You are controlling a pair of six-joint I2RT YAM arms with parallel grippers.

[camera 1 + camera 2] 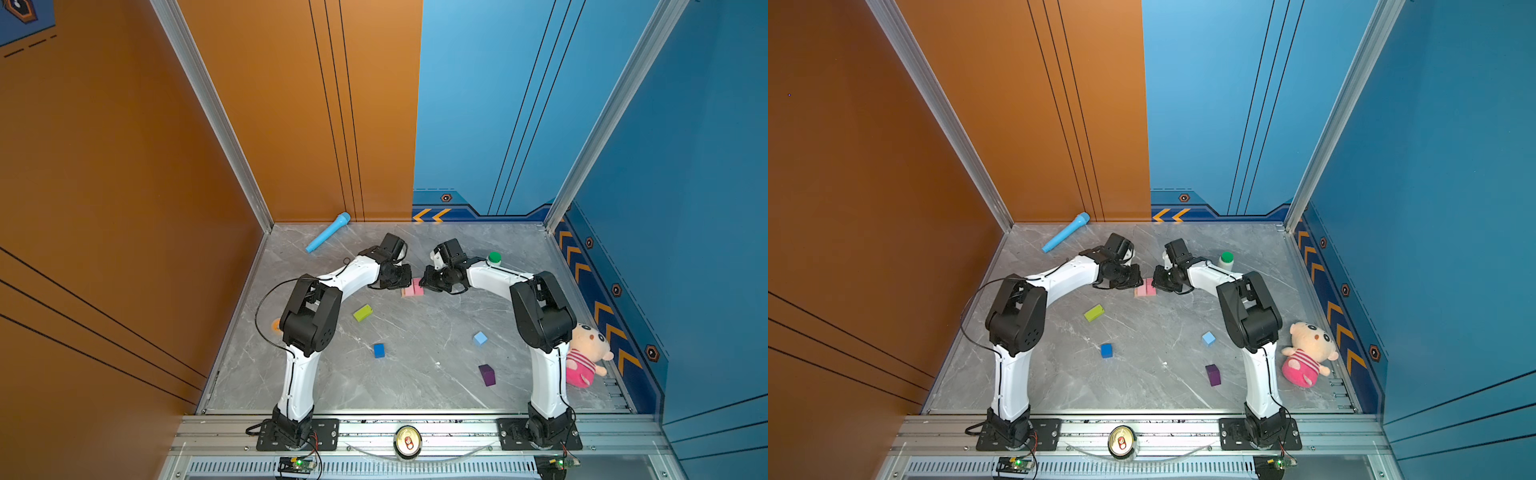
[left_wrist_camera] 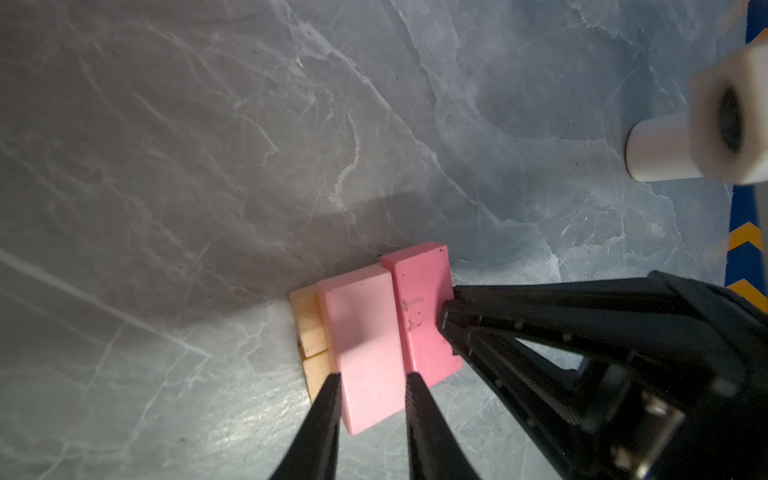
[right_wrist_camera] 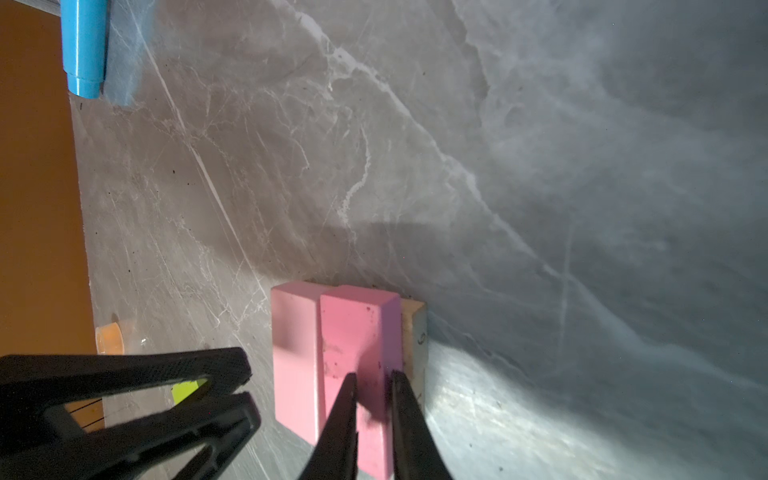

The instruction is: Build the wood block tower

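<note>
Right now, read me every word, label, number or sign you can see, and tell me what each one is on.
No words read clearly anywhere.
Tan bar: a small dark mark on its end, perhaps a digit, too blurred to read.
Can on the front rail: red mark on top, too small to read.
Blue wall: orange chevrons and hexagon badges, no lettering.
</note>
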